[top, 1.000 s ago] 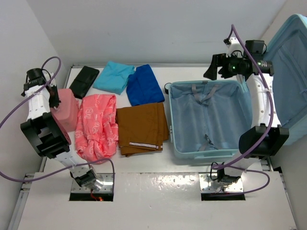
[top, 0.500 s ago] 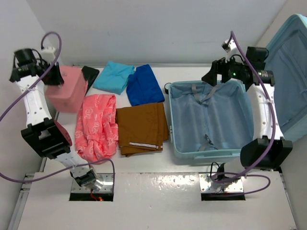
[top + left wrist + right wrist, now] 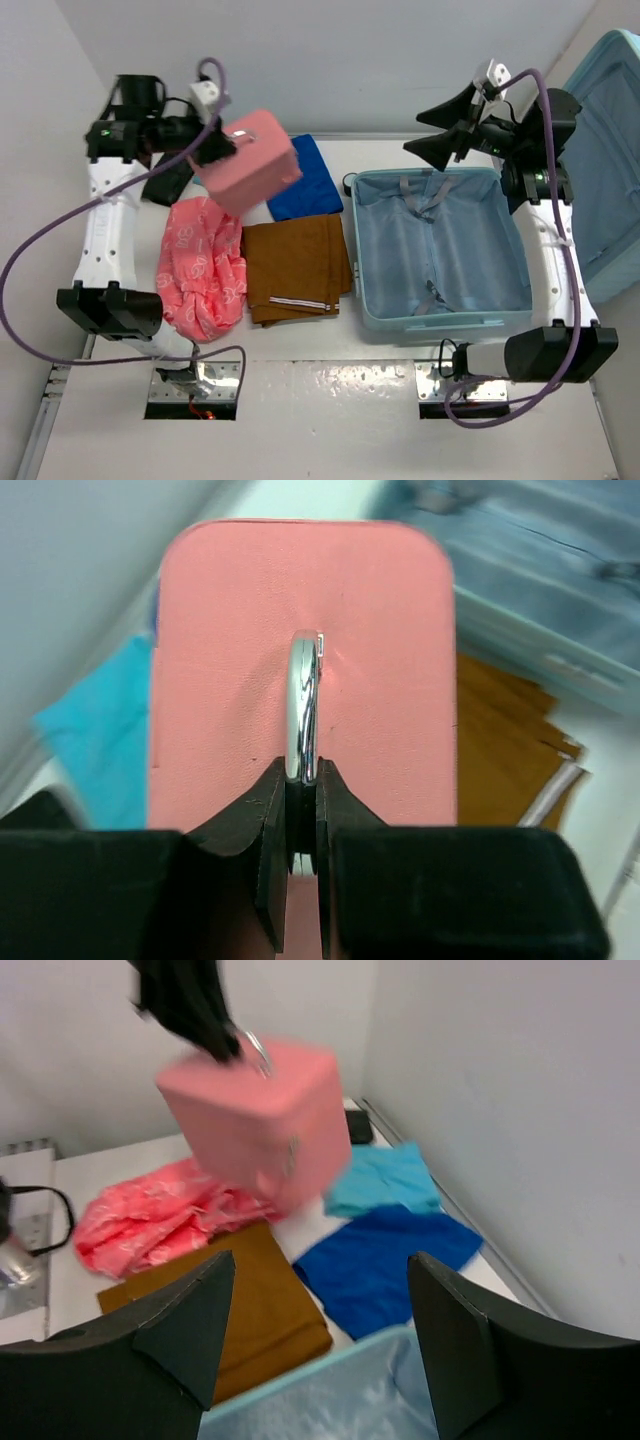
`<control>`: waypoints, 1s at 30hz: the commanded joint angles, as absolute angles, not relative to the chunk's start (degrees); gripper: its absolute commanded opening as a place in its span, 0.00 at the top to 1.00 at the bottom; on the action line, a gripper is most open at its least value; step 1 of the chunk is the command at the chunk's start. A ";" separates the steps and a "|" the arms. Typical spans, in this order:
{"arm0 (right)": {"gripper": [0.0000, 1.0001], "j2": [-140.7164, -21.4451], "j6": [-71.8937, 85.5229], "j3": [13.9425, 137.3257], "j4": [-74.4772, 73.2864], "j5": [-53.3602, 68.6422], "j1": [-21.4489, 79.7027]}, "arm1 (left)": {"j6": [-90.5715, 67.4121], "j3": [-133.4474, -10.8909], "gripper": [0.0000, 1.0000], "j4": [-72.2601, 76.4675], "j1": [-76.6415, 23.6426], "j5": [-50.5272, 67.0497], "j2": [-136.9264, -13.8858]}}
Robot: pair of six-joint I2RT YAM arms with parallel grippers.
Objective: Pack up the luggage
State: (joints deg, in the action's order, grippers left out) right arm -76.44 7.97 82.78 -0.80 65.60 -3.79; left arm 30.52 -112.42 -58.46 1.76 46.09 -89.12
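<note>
white table point(image 3: 385, 152) fills the floor of a plain walled booth. the luggage point(image 3: 440, 322) lies open on its right half, with the lining bare and the lid point(image 3: 610, 150) standing up at the right edge. left of it lie a brown cloth point(image 3: 297, 268), a coral patterned cloth point(image 3: 203, 265) and a blue cloth point(image 3: 310, 180). the pink case point(image 3: 250, 160) hangs tilted in the air above them.

my left gripper point(image 3: 302, 780) is clenched on the case's metal ring point(image 3: 303, 700), pinching it edge-on. my right gripper point(image 3: 440, 130) hovers over the far left corner of the luggage, jaws spread with nothing between them.

i judge the step in hand to be carrying the pink case across to my right gripper. a pinch on a thin ring lets the case swing, so i would travel slowly and clear the luggage rim. i would bring the case over until my right gripper holds it, and only then let go. my right gripper should come to meet the case and take hold of it.

no brand, label or writing is readable anywhere.
</note>
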 commanded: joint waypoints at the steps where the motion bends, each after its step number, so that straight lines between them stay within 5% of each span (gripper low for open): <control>1: 0.30 -76.20 11.95 87.62 5.28 70.66 -0.54 | 32.26 -111.63 1.00 -56.43 -4.56 52.90 -88.32; 12: 0.27 -71.81 -18.43 82.71 -21.52 63.28 17.12 | 32.86 -108.63 1.00 -52.38 -21.52 56.23 -89.47; 25: 0.29 -76.81 -17.40 81.56 -22.68 57.04 23.38 | 36.38 -108.63 1.00 -53.17 -31.20 52.65 -89.47; 30: 0.39 -79.71 -21.08 84.55 -28.29 56.34 24.52 | 36.91 -109.16 1.00 -53.70 -32.52 52.03 -88.95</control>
